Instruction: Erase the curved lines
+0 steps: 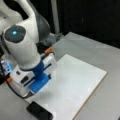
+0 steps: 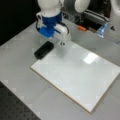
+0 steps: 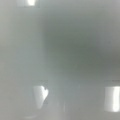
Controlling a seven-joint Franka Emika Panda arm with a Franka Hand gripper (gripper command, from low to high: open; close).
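Here the gripper [image 2: 62, 43] hovers at the white board's [image 2: 82, 75] corner, beside the black eraser [image 2: 44, 49]; jaw state unclear; no curve lines visible.

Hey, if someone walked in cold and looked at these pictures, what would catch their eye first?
Probably the white arm with its blue-mounted gripper, poised above the white board near its edge. Next, the black block eraser lying just off that corner on the grey table. No pen stroke shows on the board.

No curve lines can be made out on the white board [image 2: 75, 75].
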